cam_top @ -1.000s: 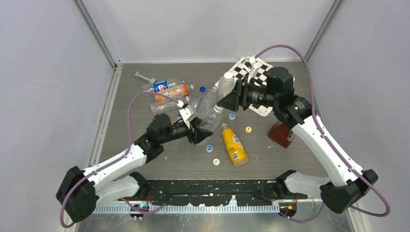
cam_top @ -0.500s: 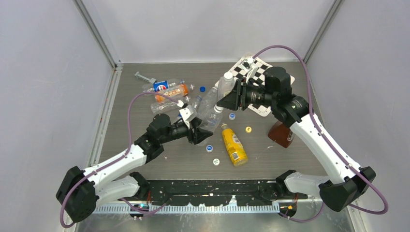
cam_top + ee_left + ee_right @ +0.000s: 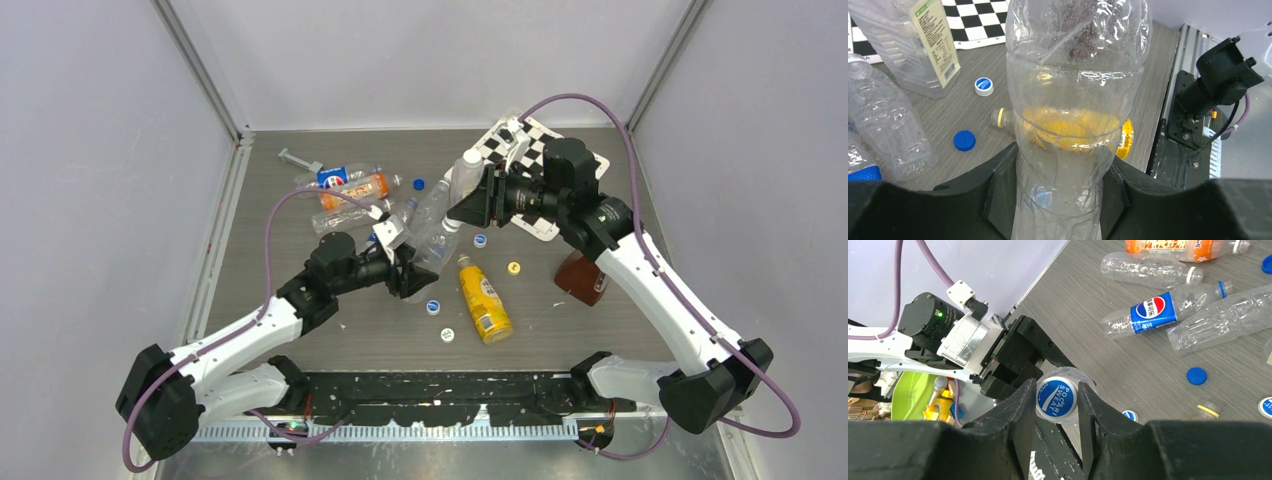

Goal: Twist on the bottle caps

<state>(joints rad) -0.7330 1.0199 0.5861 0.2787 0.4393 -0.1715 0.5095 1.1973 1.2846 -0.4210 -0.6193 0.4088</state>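
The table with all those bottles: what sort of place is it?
Probably a robot test bench in a lab: a left arm and right arm bolted at the table edge, grey walls boxing it in, and a checkerboard sheet among bottles and loose caps.

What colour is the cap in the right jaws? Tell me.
Blue cap, white lettering; best in the right wrist view.

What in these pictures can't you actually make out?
- Left wrist view: clear plastic bottle, neck cut off by the top edge, base cut off by the bottom edge.
- Right wrist view: whether the blue-and-white round cap is threaded on; the cap and the right gripper cover the bottle mouth.
- Left wrist view: yellow bottle, mostly behind the clear one.
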